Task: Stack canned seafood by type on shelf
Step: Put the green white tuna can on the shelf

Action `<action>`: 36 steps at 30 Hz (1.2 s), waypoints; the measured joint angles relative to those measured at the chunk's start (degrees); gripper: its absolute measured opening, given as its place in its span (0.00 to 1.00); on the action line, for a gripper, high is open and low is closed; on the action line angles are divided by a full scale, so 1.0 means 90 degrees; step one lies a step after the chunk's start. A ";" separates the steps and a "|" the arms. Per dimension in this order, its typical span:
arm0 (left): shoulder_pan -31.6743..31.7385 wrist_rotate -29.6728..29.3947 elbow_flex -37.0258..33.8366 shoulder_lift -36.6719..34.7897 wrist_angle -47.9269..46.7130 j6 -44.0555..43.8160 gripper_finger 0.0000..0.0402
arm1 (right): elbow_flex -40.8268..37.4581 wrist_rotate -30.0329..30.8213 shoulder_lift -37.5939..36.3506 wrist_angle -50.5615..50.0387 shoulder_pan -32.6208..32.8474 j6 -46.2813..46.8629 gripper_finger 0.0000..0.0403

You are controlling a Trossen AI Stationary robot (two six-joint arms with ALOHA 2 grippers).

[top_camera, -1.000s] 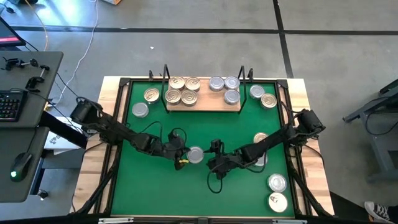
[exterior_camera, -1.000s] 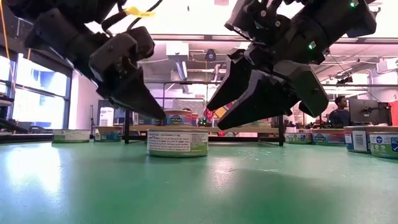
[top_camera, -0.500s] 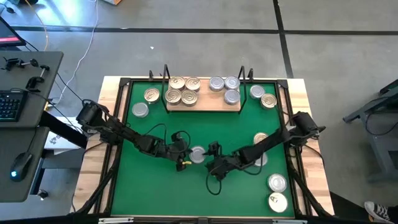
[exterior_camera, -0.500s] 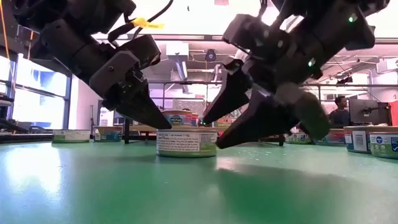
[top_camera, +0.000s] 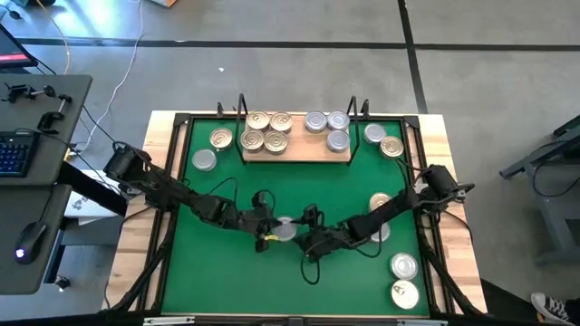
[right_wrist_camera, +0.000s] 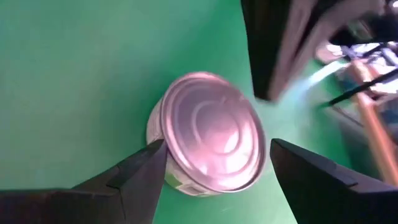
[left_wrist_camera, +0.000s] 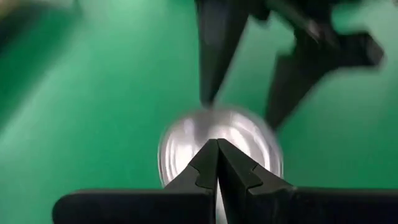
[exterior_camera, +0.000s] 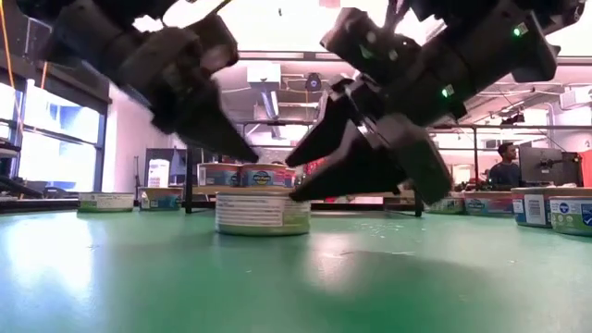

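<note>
Robotics lab: concrete floor, monitor, desk.

tin: shiny smooth silver metal lid | mat: matt green | shelf: pale wood

Both arms stretched low toward mid-table, meeting near its centre. Left gripper at the end of the arm reaching in from the left edge, fingers pressed together, tips pointed downward. Right gripper just beside it, reaching in from the right edge, fingers spread wide, angled down close to the surface.
</note>
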 joint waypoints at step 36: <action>0.0774 0.0972 -0.0001 0.0876 0.0479 0.0510 0.00 | 0.0000 0.0227 0.0002 0.0258 0.0617 -0.0461 0.69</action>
